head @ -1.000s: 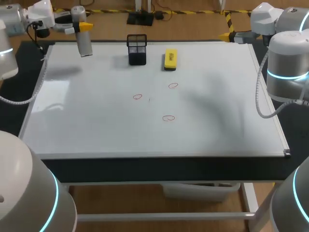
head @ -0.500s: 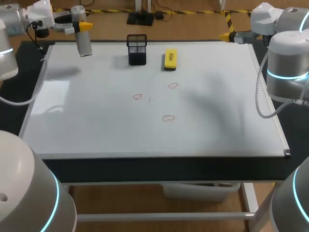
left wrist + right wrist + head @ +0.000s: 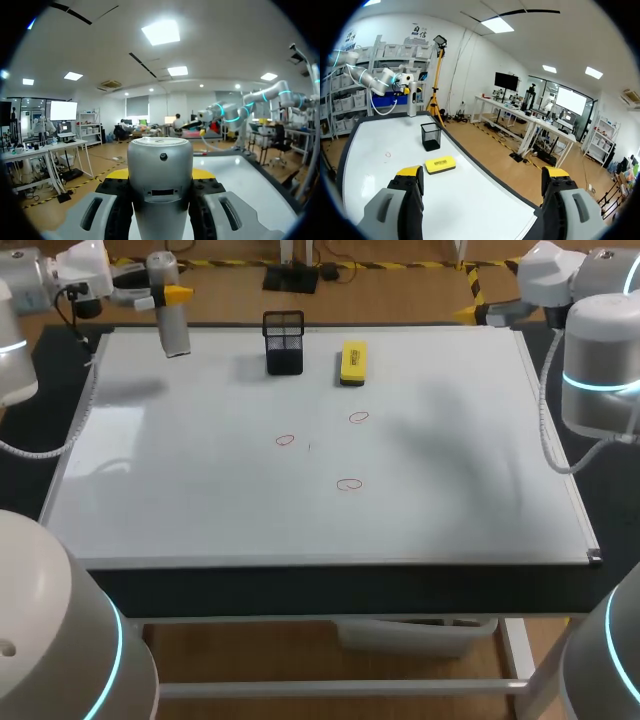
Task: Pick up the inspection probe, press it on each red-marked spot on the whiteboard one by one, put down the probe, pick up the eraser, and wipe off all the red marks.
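table (image 3: pixel 200 510): white top, dark front edge, white legs | floor (image 3: pixel 250 648): wood-brown, yellow-black tape (image 3: pixel 215 262) | walls (image 3: pixel 470 55): white | ceiling lights (image 3: pixel 161 32): bright panels

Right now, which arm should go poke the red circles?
Left. Its pincer is shut on the probe, held above the whiteboard's far left corner. The right pincer is open and empty, off by the far right corner. The red marks lie mid-board, so either arm must reach in.

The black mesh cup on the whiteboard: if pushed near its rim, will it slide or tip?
The mesh cup is see-through wire, so probably light. It stands taller than wide on the glossy whiteboard: a low push likely slides it, a push at the rim may tip it.
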Tool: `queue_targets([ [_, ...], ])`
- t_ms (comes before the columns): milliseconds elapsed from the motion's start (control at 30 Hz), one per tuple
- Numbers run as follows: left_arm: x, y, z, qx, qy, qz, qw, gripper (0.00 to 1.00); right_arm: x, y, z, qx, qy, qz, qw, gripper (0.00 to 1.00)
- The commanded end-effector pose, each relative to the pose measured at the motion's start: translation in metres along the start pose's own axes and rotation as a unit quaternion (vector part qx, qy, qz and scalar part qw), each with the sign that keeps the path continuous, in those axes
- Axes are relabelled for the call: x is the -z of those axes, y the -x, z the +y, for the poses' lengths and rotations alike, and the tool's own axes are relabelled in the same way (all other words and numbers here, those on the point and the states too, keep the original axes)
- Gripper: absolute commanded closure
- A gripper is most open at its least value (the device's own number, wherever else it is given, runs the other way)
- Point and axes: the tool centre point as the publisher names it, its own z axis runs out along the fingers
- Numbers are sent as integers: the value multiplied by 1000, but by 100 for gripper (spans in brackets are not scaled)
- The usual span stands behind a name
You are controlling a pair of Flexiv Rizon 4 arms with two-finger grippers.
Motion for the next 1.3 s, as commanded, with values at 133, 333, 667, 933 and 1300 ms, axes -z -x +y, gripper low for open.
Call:
queue_targets([
  [133, 0, -2, -2, -1, 1, -2, 1000, 100, -12, 22, 0, 17, -33, 61, 997, 0],
  [333, 0, -2, -2, -1, 1, -2, 1000, 100, -21, 29, 0, 44, -54, 100, 993, 0],
  [667, 0, -2, -2, -1, 1, -2, 1000, 100, -47, 34, -4, 95, -98, 180, 974, 0],
  [933, 0, -2, -2, -1, 1, -2, 1000, 100, -63, 36, -8, 124, -124, 254, 951, 0],
  [1300, 0, -2, -2, -1, 1, -2, 1000, 100, -80, 34, -11, 152, -149, 359, 909, 0],
])
